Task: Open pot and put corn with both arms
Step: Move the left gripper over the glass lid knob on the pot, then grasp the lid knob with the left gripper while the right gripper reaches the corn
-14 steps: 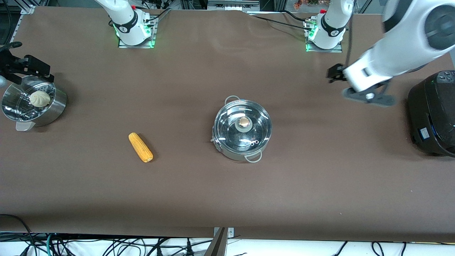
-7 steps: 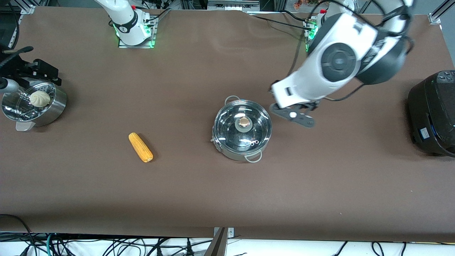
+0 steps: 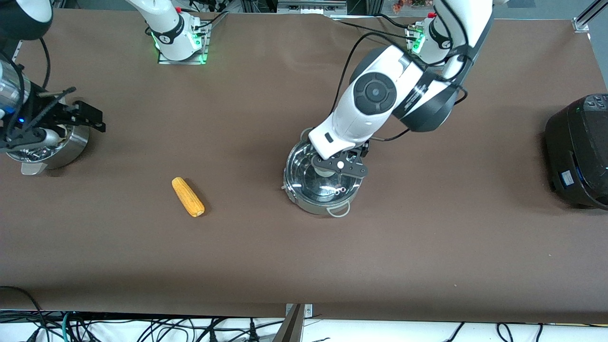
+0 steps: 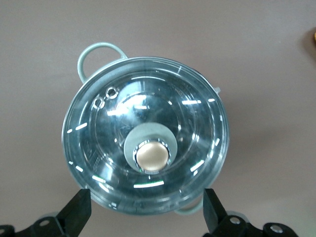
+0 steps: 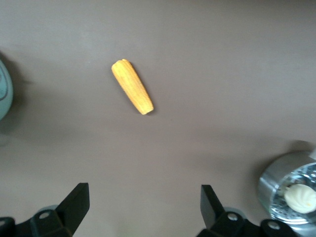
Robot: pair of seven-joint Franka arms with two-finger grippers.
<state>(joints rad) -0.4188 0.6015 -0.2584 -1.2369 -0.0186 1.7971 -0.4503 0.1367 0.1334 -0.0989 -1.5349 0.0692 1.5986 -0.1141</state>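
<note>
Two arms share the brown table point(image 3: 427, 247) in the front view. We see the left arm reaching from its base down over the pot point(image 3: 324, 187), which sits mid-table with its glass lid point(image 3: 327, 183) on. The left gripper point(image 3: 340, 167) hangs over the lid's middle and hides the knob. The corn point(image 3: 188, 196) lies flat on the table toward the right arm's end, well apart from the pot and a little nearer to the front camera. At the right arm's end of the table the right gripper point(image 3: 71, 116) is over the steel steamer bowl point(image 3: 71, 142). A black cooker point(image 3: 577, 152) stands at the left arm's end.

In the left wrist view we look straight down on the lid point(image 4: 148, 148). The gold-tan knob point(image 4: 152, 155) shows at its centre, and one wire loop handle point(image 4: 98, 54) sticks out from the rim. The left gripper point(image 4: 146, 215) has its fingers point(image 4: 76, 212) spread wide, one at each side of the lid's rim, touching nothing.

In the right wrist view we see the corn point(image 5: 132, 93) lying on the table. The right gripper point(image 5: 144, 205) has its fingers point(image 5: 76, 200) spread wide and holds nothing. The steamer bowl point(image 5: 276, 187) sits at the edge with a white bun point(image 5: 300, 197) inside.
</note>
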